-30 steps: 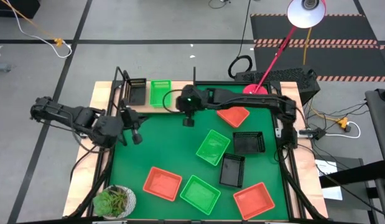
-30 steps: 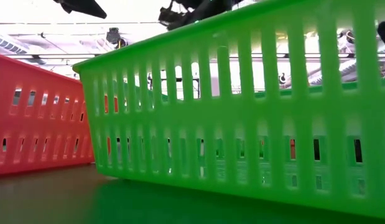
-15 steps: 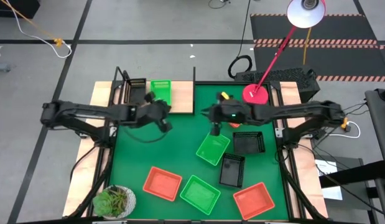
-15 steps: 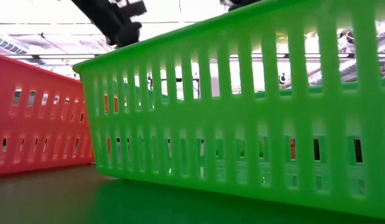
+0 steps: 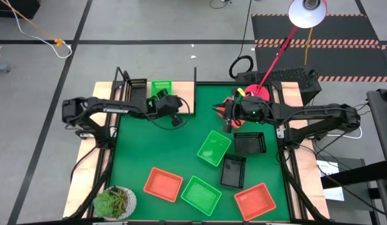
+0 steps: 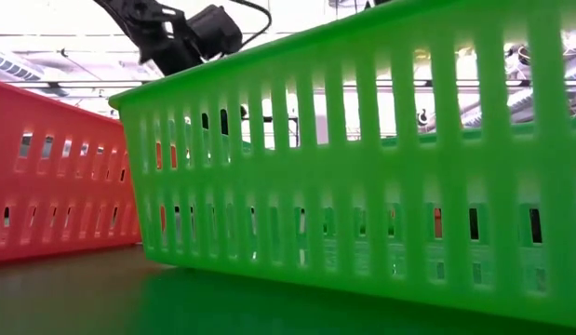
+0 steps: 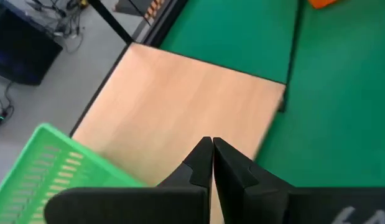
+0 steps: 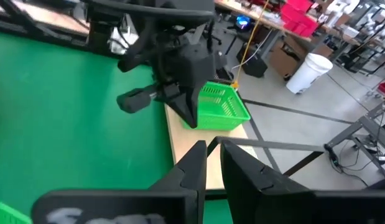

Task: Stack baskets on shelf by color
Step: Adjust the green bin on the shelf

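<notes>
The light-wood shelf (image 5: 184,99) stands at the far left and bears one black basket (image 5: 138,91) and one green basket (image 5: 160,89) side by side. My left gripper (image 5: 178,115) hovers shut over the shelf's bare right part (image 7: 180,99), beside the green basket (image 7: 49,168). My right gripper (image 5: 224,115) is slightly open and empty above the mat near the far edge, over a red basket (image 7: 323,2) that it largely hides. On the green mat (image 5: 143,150) lie two green baskets (image 5: 214,147), two black baskets (image 5: 250,143) and three red baskets (image 5: 163,184).
A red lamp base (image 5: 256,92) stands at the far right of the mat, and a potted plant (image 5: 115,201) at the near left corner. In the low view a green basket (image 6: 362,167) and a red basket (image 6: 55,177) block most of the sight.
My right gripper has drawn back from beside the shelf toward the table's right edge, ending over the red basket. My left gripper has gone from the mat's left side toward the far edge and the right, up to the shelf beside the green basket.
</notes>
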